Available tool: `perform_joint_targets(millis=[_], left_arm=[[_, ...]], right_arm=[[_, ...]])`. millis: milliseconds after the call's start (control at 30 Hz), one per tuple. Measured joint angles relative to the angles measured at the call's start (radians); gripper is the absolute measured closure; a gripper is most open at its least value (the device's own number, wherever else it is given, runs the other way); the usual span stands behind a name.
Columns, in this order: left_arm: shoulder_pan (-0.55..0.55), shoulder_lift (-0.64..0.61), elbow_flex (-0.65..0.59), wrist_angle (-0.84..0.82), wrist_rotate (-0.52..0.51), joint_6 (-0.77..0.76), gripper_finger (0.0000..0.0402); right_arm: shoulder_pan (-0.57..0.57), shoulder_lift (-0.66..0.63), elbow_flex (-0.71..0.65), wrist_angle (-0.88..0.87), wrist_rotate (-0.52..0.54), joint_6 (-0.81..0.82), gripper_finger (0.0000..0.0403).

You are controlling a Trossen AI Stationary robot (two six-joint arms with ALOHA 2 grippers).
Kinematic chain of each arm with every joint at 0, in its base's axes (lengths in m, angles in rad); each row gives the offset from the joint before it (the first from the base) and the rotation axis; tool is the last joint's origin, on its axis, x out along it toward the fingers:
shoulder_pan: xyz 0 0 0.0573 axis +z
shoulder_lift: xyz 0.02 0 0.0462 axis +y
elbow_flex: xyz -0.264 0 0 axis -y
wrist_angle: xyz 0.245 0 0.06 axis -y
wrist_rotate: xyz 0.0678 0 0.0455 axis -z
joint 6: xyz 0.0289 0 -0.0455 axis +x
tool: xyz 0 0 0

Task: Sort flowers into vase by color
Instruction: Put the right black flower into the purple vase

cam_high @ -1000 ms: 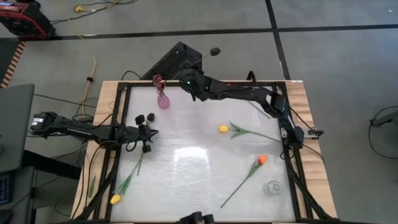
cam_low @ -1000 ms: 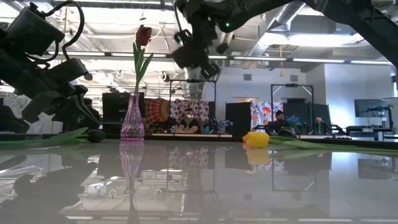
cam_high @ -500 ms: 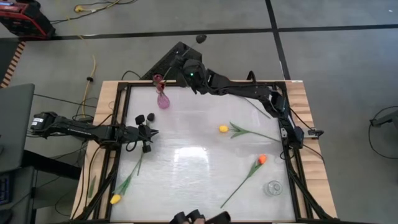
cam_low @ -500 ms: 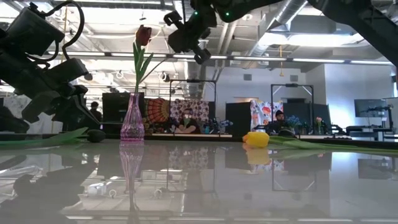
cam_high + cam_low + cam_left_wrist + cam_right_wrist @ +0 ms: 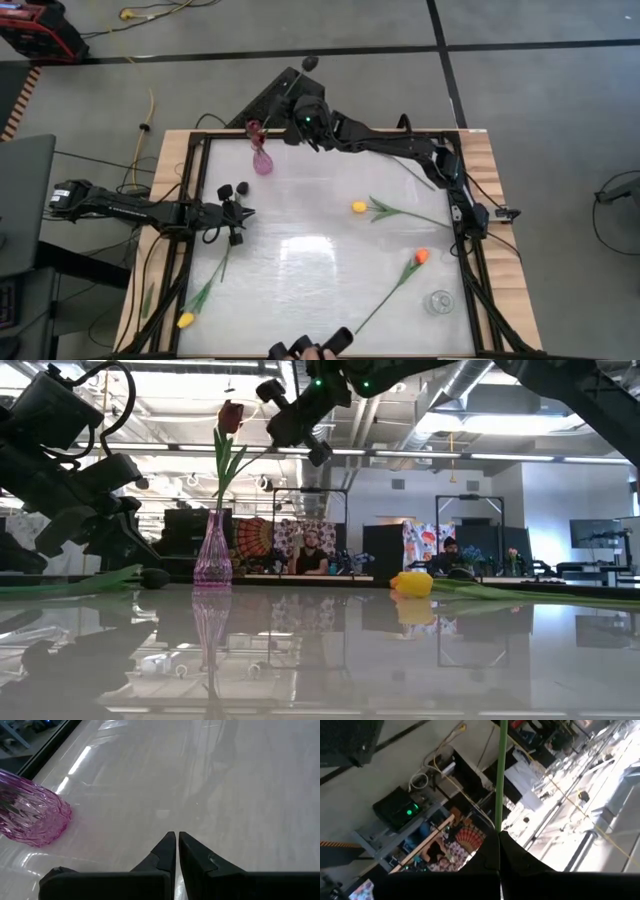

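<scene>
While your left hand (image 5: 237,215) waits shut near the surface's (image 5: 320,255) left edge, your right hand (image 5: 290,422), raised beside the pink vase (image 5: 212,550), pinches a green stem (image 5: 500,775); the dark red tulip (image 5: 231,416) stands in that vase.

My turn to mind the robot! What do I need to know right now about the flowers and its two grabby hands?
Right gripper: raised beside the pink vase at the back of the table, jaws shut on a thin green stem. It seems to belong to a dark, nearly black flower.
Left gripper: low at the table's left side, jaws shut and empty.
Done: the red tulip stands in the pink vase.
Left: several flowers lie on the table, a yellow tulip mid-table, an orange tulip to the right, a second yellow tulip front left, a dark flower by the left gripper, and another stem at the back right. The clear glass at front right looks empty.
</scene>
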Motion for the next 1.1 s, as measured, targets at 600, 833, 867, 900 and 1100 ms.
perform_joint_targets(millis=[600, 833, 867, 900, 1100], left_arm=[[0.000, 0.000, 0.000, 0.000, 0.000, 0.000, 0.0391], [0.000, 0.000, 0.000, 0.000, 0.000, 0.000, 0.0391], [0.000, 0.000, 0.000, 0.000, 0.000, 0.000, 0.0391], [0.000, 0.000, 0.000, 0.000, 0.000, 0.000, 0.0391], [0.000, 0.000, 0.000, 0.000, 0.000, 0.000, 0.0391]], right_arm=[[-0.021, 0.002, -0.039, 0.096, -0.067, -0.055, 0.0386], [-0.022, 0.001, -0.039, 0.103, -0.087, -0.082, 0.0386], [-0.022, 0.001, -0.039, 0.102, -0.093, -0.085, 0.0386], [-0.022, 0.001, -0.039, 0.102, -0.099, -0.087, 0.0386], [-0.027, 0.001, -0.040, 0.103, -0.122, -0.105, 0.0386]])
